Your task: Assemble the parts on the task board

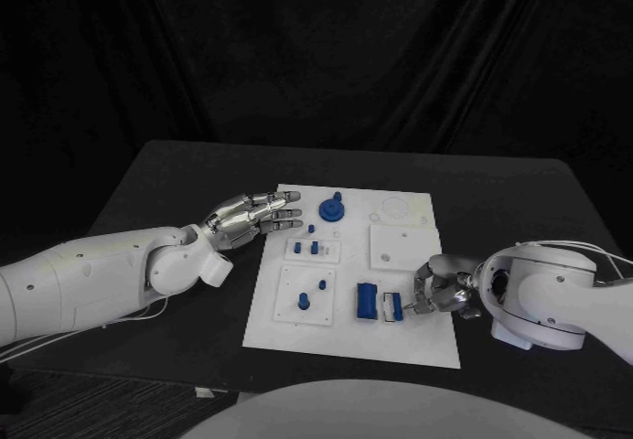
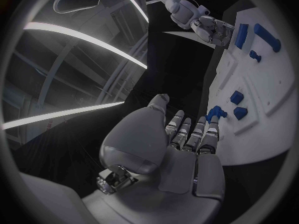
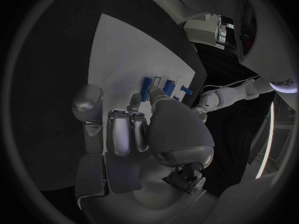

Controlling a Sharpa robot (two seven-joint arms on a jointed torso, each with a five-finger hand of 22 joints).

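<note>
The white task board (image 1: 409, 343) lies mid-table. A round blue part (image 1: 333, 210) stands at its far end, small blue pegs (image 1: 310, 247) and two blue pieces (image 1: 313, 293) sit on inset plates, and two blue blocks (image 1: 367, 302) (image 1: 394, 307) lie side by side near the right edge. My left hand (image 1: 251, 218) hovers at the board's far left edge, fingers straight and apart, holding nothing; the left wrist view shows the left hand (image 2: 187, 149) with its fingertips close to the round blue part (image 2: 215, 112). My right hand (image 1: 442, 293) sits at the right edge with fingers curled beside the blocks; contact is unclear. The right hand (image 3: 146, 134) faces the blocks (image 3: 148, 87).
The black table (image 1: 158, 183) surrounds the board, with bare room on the far side and at both sides. One bare white inset plate lies on the board's right half. A black curtain hangs behind the table.
</note>
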